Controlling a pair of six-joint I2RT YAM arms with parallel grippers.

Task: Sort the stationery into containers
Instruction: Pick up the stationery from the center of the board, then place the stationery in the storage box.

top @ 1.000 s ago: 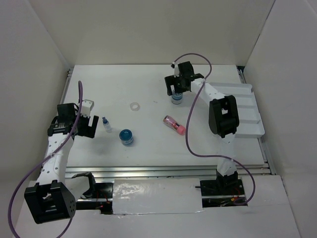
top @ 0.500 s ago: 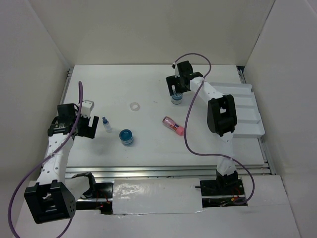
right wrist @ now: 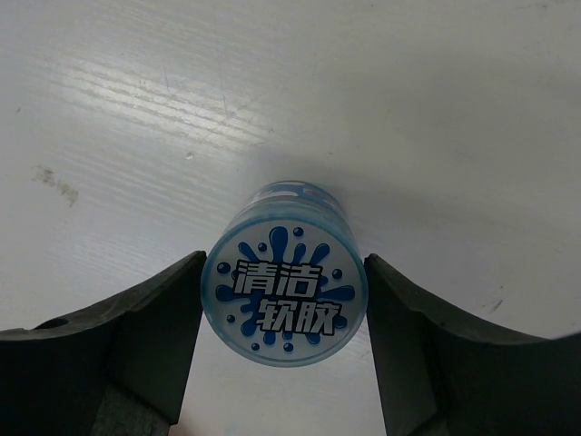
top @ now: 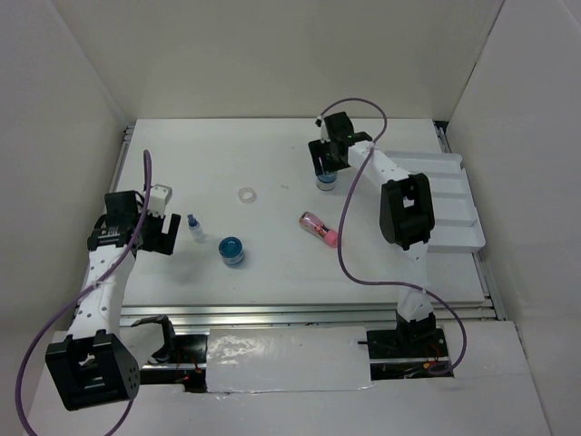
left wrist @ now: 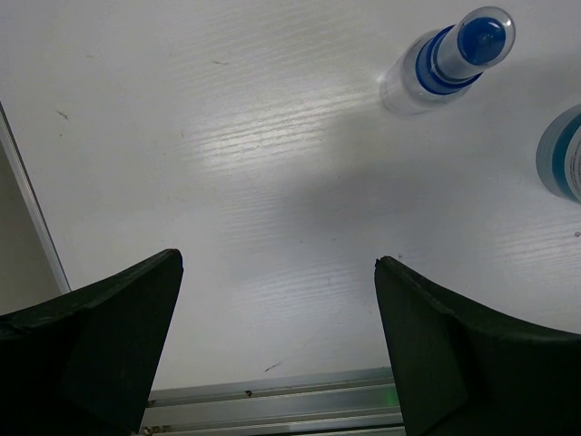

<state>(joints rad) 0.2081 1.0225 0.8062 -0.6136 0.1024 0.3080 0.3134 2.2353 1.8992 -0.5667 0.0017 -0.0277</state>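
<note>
right gripper (top: 326, 170) tight on blue pot (right wrist: 284, 297)

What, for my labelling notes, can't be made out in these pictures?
- Top view: far blue pot mostly hidden under the right hand.
- Right wrist view: unclear whether its fingers press the pot.
- Left wrist view: near blue pot cut off by the right edge.
- Top view: tray partly behind the right arm.

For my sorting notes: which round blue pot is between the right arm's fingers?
The far blue pot, nearer the tray: the right fingers sit against its sides. The near blue pot stands free.
</note>
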